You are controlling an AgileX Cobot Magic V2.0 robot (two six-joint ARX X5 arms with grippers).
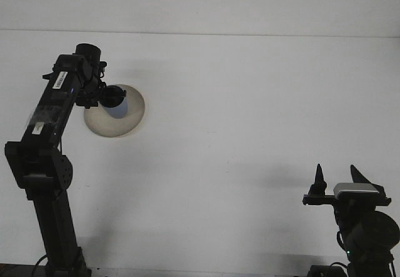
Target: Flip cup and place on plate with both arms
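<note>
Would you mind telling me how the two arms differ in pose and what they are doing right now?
The left arm is stretched forward, its end effector at the cup over the plate; the right arm sits folded at the near edge. The left end effector is at work on the cup; the right end effector is open, holding nothing. Both are black.
</note>
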